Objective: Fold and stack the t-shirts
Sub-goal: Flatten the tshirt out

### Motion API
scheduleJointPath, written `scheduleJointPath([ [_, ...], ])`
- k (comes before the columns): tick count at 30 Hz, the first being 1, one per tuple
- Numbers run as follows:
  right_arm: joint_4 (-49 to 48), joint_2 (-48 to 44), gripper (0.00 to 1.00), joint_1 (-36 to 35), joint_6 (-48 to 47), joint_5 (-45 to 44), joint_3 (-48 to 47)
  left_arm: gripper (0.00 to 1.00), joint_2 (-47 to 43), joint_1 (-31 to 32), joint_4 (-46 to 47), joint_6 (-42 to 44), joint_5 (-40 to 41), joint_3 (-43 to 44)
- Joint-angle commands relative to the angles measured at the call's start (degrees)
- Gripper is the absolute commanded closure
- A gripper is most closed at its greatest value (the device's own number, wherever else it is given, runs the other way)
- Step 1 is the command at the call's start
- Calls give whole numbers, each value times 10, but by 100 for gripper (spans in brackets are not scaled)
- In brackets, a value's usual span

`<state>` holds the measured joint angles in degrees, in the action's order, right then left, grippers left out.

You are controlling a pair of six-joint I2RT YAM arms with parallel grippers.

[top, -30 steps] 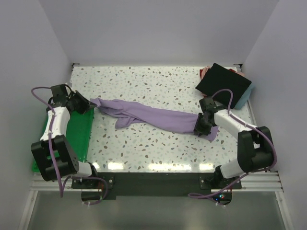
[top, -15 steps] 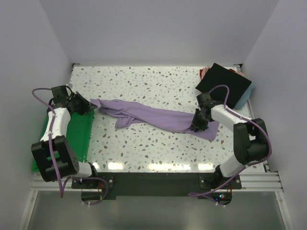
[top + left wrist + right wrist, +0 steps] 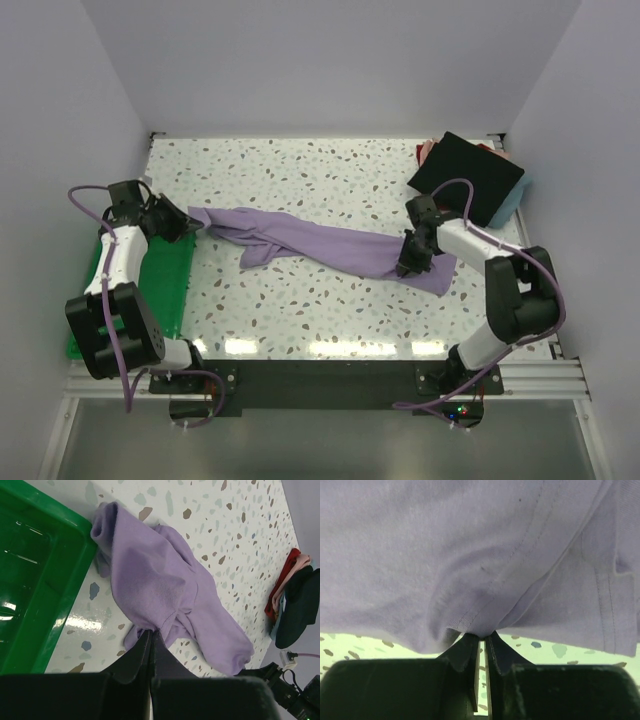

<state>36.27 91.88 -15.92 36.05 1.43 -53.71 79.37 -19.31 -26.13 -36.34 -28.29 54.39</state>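
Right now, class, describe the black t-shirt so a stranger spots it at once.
On the speckled table, look to the far right corner. The black t-shirt lies folded there, the only dark one, on top of a pink shirt and a light blue shirt.

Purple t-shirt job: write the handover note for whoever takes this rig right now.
Left tool: shut on the purple t-shirt at its left end, beside the green tray.
Right tool: shut on the shirt's hem at its right end.
The shirt lies bunched in a long strip across the table.
Done: folded stack in the far right corner, black t-shirt on top, red/pink t-shirt and light blue t-shirt peeking out at its edges.
Left: spread the purple one flat, fold it, add it to the stack.
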Motion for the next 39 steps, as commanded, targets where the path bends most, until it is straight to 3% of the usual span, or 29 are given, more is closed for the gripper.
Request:
scheduleJointPath([
  [1, 36, -46, 92, -4, 6, -4, -30, 100, -4, 2, 23, 14, -8, -11],
  [12, 158, -191, 90, -5, 11, 10, 17, 100, -4, 2, 22, 21, -7, -22],
  [19, 191, -275, 75, -14, 15, 16, 91, 100, -5, 2, 20, 25, -6, -29],
  [27, 114, -256, 70, -20, 26, 18, 126, 100, -9, 3, 16, 31, -11, -35],
  [39, 14, -140, 67, -81, 71, -27, 106, 100, -12, 3, 6, 43, -8, -35],
])
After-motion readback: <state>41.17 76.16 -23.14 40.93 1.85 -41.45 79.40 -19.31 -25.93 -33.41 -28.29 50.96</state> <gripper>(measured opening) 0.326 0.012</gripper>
